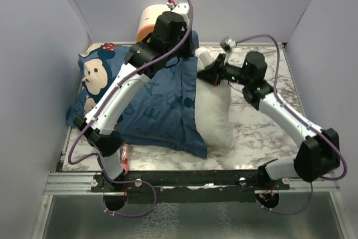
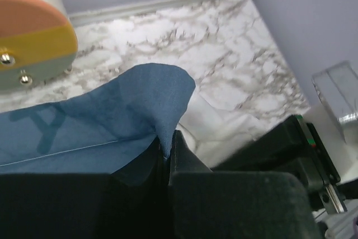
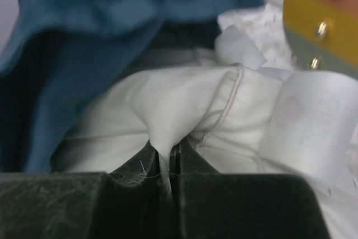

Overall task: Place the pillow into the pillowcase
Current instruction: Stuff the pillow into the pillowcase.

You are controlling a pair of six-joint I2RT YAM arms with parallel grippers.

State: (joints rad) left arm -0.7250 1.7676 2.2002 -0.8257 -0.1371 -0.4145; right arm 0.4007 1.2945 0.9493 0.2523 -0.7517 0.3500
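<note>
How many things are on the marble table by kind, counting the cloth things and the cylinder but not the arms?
pillowcase, blue: 1
pillow, white: 1
cylinder, cream and orange: 1
canister, red: 1
Total: 4

we read a dark letter a on the pillowcase (image 2: 84, 127), its other letters unclear to us, pillow (image 3: 184, 104) tag (image 3: 307, 121) blurred
</note>
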